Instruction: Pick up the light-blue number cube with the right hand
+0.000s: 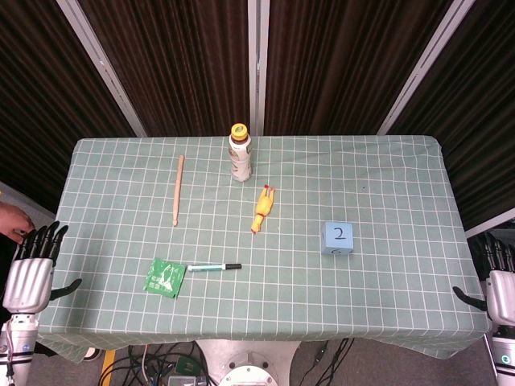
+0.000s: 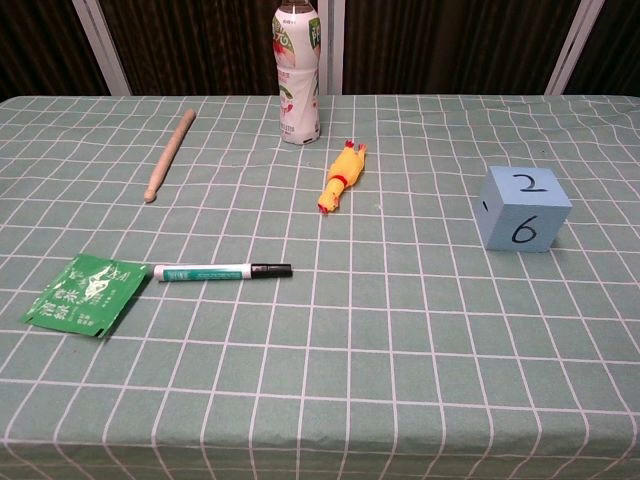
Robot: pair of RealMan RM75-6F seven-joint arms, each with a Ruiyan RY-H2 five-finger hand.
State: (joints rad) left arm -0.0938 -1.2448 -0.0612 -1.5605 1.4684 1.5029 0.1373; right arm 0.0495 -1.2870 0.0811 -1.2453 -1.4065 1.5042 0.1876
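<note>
Waiting: both hands hang at the near table corners, nothing grasped, the reach not yet begun as far as I can judge.
Cube: the light-blue foam-like number cube [image 1: 337, 239] sits flat on the green checked tablecloth [image 1: 386, 185], right of centre, a "2" on top and a "6" on the face toward the robot [image 2: 523, 209].
Right hand: the silver-and-black right hand [image 1: 497, 277] is at the right edge of the head view, fingers pointing up, thumb spread aside, holding nothing; it is partly cut off.
Left hand: the left hand [image 1: 34, 273] hangs off the near-left corner, fingers straight and apart, empty.
Key relation: the cube lies forward and inward (to the left) of the right hand, clearly nearer to it than to the left hand; being a cube, it has no long axis to align with.
Neighbours: a yellow rubber chicken toy [image 1: 262, 208] lies well apart to the cube's left, so the approach looks unobstructed.
</note>
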